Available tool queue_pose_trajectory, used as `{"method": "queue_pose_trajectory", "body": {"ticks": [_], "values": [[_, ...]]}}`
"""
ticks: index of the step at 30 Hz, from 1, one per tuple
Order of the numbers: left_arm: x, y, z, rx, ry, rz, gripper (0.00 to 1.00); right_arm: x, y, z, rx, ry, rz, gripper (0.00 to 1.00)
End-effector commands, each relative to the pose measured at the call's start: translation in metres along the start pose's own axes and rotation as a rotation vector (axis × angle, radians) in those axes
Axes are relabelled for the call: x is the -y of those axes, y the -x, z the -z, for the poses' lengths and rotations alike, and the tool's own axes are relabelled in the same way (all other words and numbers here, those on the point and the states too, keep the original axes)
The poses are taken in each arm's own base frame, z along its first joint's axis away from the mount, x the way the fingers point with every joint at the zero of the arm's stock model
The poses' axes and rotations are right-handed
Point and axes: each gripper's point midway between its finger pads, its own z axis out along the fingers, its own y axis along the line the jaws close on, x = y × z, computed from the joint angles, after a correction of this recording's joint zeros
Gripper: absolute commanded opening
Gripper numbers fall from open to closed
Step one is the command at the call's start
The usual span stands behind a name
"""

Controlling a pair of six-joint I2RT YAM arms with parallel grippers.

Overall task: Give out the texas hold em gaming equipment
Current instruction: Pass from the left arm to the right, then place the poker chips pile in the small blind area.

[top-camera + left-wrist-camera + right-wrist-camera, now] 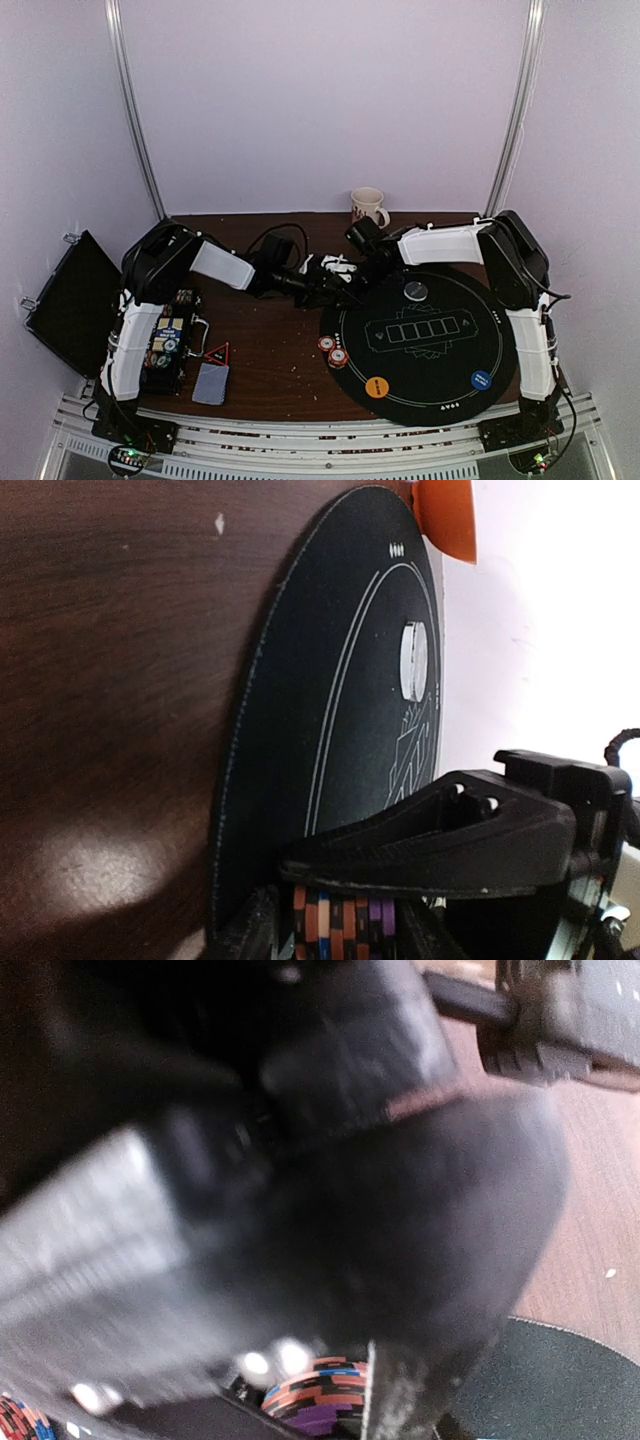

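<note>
Chip stack (pixel 340 925) at ten o'clock on the mat (pixel 430 375).
The right claw (pixel 346 274) seems clamped on it; the left claw (pixel 320 286), part open, straddles its long axis.

A grey-blue-backed pack of cards (pixel 211 383) lies face down and squared up on the brown table (pixel 270 350), near its front left. Two stacks of chips, red-and-white striped on top, stand touching each other, right at the left rim of the round black mat (pixel 430 400). On the mat, an orange button (pixel 376 386) lies flat near the front-left edge, a blue button (pixel 481 380) near the front-right edge, and a clear-grey button (pixel 415 291) on the far side, all well apart. A short stack of chips (pixel 340 920), orange-and-black with purple ones among them, shows edge-on close to the mat's left rim.
</note>
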Motion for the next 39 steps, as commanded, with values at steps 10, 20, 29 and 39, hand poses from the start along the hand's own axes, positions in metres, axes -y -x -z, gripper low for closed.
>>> {"method": "queue_pose_trajectory", "body": {"ticks": [10, 20, 29, 39], "values": [[-0.041, 0.013, 0.029, 0.087, 0.06, 0.095, 0.44, 0.003, -0.066, -0.02, -0.205, 0.005, -0.064, 0.0], [-0.06, 0.02, 0.055, 0.121, 0.178, 0.097, 0.44, 0.008, -0.063, -0.013, -0.227, -0.029, -0.124, 0.0], [-0.056, 0.037, 0.096, 0.198, 0.314, 0.028, 0.44, 0.015, -0.055, 0.009, -0.242, -0.091, -0.203, 0.0], [-0.044, 0.051, 0.13, 0.264, 0.423, -0.063, 0.44, 0.01, -0.056, 0.033, -0.275, -0.119, -0.256, 0.0]]}}
